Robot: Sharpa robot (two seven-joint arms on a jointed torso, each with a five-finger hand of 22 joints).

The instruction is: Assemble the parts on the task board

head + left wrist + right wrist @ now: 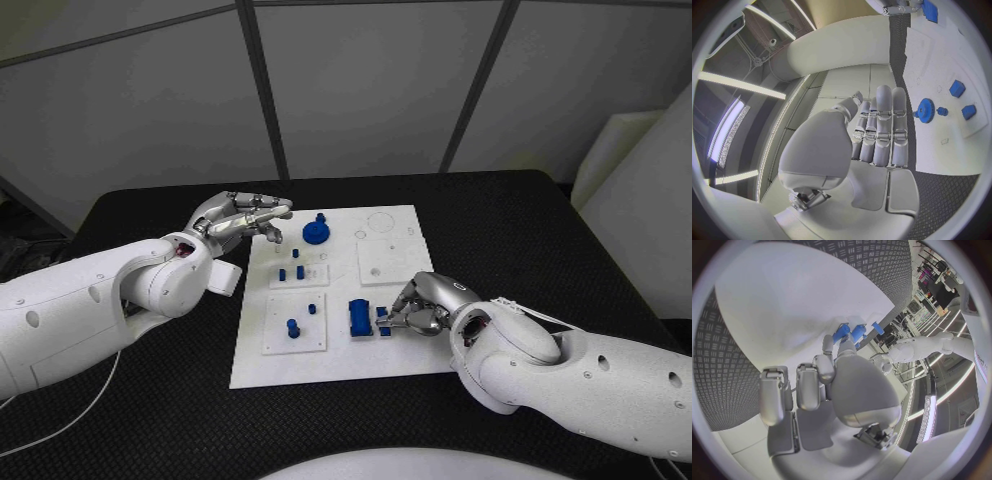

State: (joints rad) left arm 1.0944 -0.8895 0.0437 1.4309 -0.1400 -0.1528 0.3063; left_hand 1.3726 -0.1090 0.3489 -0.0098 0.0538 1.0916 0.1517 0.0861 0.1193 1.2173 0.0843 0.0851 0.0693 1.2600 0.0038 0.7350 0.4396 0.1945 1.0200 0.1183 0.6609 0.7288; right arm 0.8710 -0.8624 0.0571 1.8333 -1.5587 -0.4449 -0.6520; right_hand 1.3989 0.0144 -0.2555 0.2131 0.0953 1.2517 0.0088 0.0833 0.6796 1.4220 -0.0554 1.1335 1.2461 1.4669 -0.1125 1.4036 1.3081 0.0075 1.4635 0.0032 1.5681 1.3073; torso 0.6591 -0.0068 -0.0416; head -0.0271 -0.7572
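1. I see the white task board (339,365) mid black worktop (505,215), blue parts on it.
2. My right hand (421,305) at the board's right edge, fingers (408,318) pinching a small blue part (385,325) beside a blue block (359,317).
3. My left hand (238,218) over the board's far-left corner, fingers curled, holding nothing, near a blue gear (316,232).

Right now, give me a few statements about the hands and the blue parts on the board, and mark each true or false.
1. The right hand is at a small blue part near the board's front edge. True.
2. The left hand holds the blue gear. False: it hovers at the board's left edge and holds nothing; the gear sits on the task board.
3. The task board lies on a black table. True.
4. Both hands are off the board. False: the right hand is over it.
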